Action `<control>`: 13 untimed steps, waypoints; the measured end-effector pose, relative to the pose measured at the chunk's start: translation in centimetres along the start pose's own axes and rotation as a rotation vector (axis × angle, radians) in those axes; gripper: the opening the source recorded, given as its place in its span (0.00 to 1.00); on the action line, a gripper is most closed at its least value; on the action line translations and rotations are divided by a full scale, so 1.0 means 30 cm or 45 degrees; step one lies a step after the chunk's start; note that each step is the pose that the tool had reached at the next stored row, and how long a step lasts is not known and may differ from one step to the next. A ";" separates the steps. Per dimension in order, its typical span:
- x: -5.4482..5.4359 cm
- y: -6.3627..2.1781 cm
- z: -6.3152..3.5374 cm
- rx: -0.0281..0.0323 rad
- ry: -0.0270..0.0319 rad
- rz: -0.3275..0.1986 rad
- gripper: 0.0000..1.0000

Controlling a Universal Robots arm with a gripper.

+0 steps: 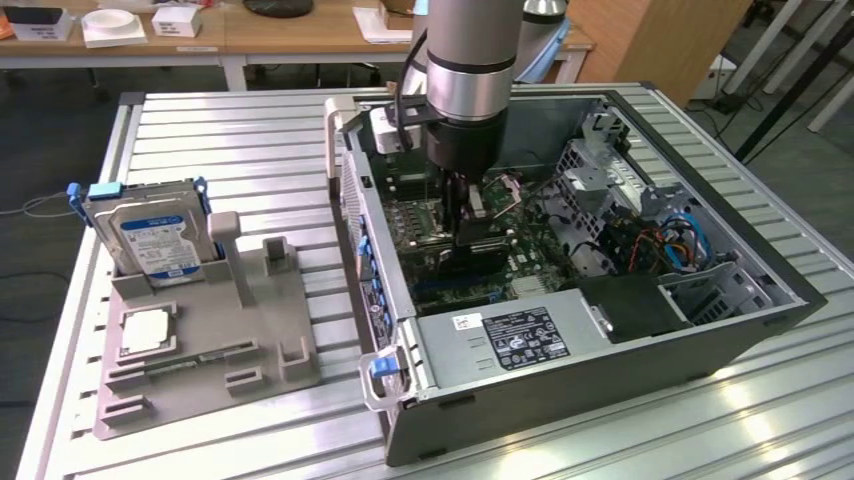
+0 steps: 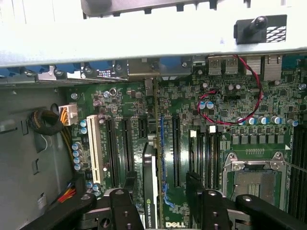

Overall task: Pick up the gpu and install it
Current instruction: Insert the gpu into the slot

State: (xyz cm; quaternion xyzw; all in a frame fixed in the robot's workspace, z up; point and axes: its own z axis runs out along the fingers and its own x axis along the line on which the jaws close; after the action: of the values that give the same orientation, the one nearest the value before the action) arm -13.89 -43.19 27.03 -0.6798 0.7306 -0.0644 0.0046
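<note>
The hand [image 2: 160, 203] is deep in the open grey computer case [image 1: 587, 360], open around the thin black gpu card [image 2: 149, 187]. The card stands edge-on over the green motherboard [image 2: 230, 115], so its lower edge is hidden.

The arm [image 1: 470, 70] is a grey metal cylinder with a black lower section. The gripper [image 2: 163, 206] has black fingers [image 2: 123, 208] with round screws.

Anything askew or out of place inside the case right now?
Nothing stands out. The gpu stands on edge between the gripper fingers, running parallel to the motherboard's expansion slots. A red-and-black wire loops loosely over the board, clear of the card. The hard drive sits upright in its holder outside the case.
</note>
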 end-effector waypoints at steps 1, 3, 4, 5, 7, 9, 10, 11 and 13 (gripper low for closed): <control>0.000 0.000 0.000 0.0000 0.0000 0.000 0.45; 0.000 0.000 0.000 0.0000 -0.0001 0.000 0.33; 0.000 0.000 0.000 0.0000 0.0000 0.000 0.27; 0.000 0.000 0.000 0.0000 0.0000 0.000 0.27; 0.000 0.000 0.000 0.0000 -0.0001 0.000 0.22; 0.000 0.000 0.000 0.0000 -0.0001 0.000 0.15; 0.000 0.000 0.000 -0.0001 -0.0001 0.000 0.15; 0.000 0.000 0.000 -0.0001 -0.0001 0.000 0.15; 0.000 0.000 0.000 0.0000 -0.0001 0.000 0.15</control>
State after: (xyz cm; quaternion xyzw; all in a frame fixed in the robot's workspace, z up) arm -13.89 -43.18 27.03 -0.6798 0.7306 -0.0644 0.0046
